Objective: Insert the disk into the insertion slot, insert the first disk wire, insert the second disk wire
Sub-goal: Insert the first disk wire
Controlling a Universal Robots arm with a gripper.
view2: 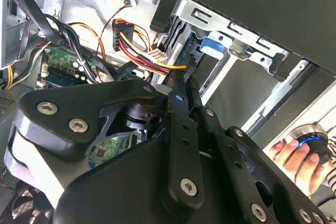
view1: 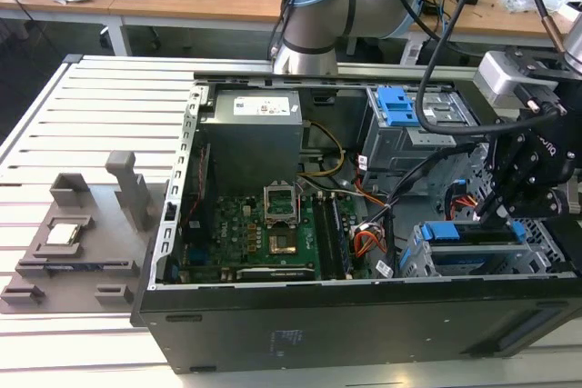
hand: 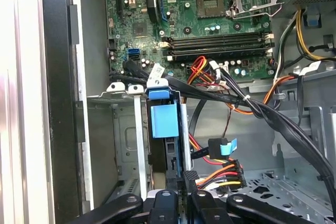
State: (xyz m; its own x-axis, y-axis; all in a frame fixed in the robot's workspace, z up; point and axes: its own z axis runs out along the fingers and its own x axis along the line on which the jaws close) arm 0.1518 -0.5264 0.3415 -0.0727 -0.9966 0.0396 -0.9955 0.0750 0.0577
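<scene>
Inside the computer case [view1: 318, 338]: motherboard [view1: 273, 233], power supply [view1: 253, 138], taller drive cage with blue latch [view1: 400, 120].
Disk [view1: 455, 231] [hand: 164, 120]: on edge in the insertion slot [view1: 427, 261] [hand: 123, 145], at the exterior view's right.
Gripper [view1: 491, 215] [hand: 184, 179]: directly over the disk, clenched, apparently pinching its upper edge.
Wires: blue-tabbed connector [hand: 223, 148] and red-yellow-black power plug [hand: 226, 174] hang loose just beside the slot.
Worktop [view1: 91, 106]: slatted; carries the case and a grey fixture [view1: 82, 233].
Person's hand [view2: 294, 156]: on a round device outside the case.

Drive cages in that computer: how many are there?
2. A taller cage with a blue latch stands at the exterior view's upper right; the insertion slot, a lower cage, sits nearer the camera, under the gripper. The arm may hide others.
</scene>
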